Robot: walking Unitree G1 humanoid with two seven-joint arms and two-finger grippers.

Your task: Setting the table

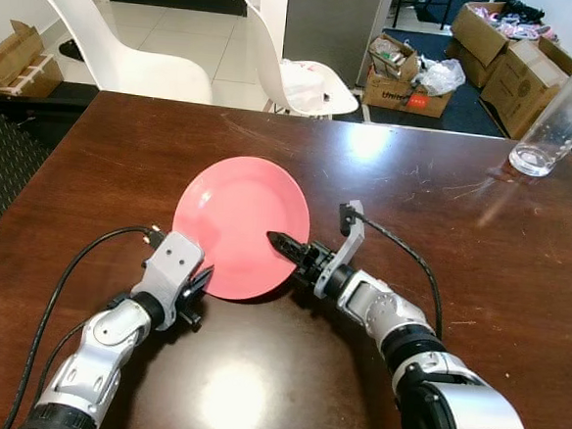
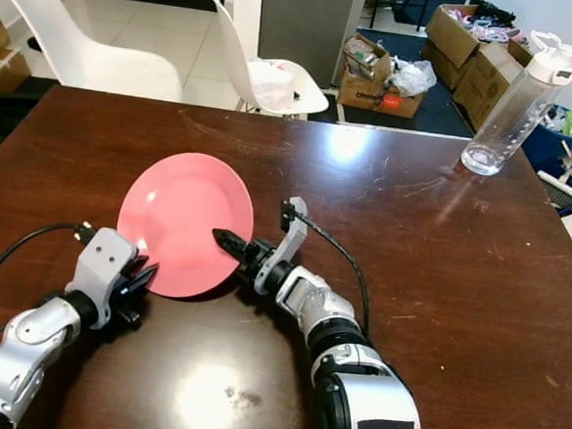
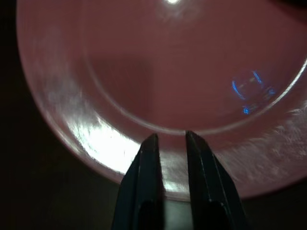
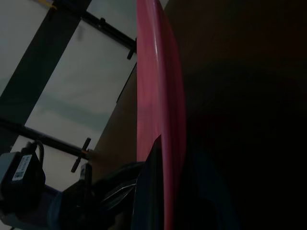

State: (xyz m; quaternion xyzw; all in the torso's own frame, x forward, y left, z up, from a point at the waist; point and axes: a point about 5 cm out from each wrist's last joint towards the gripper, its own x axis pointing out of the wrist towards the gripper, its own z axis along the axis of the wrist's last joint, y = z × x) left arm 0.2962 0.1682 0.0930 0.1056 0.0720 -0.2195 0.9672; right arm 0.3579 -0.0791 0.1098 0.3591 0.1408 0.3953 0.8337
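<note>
I am gripping the pink plate [image 1: 241, 225] on the bench [image 1: 442, 235]: right jaws [image 1: 282, 244] clamping its near rim, left jaws [image 3: 169, 143] narrowly parted beside it. Stiff, slick, unlikely to break.

We can read no words with certainty: faint printing on a cardboard box [image 1: 405, 91] far beyond the right gripper [image 1: 286, 244], and a small label in the right wrist view, stay illegible.
</note>
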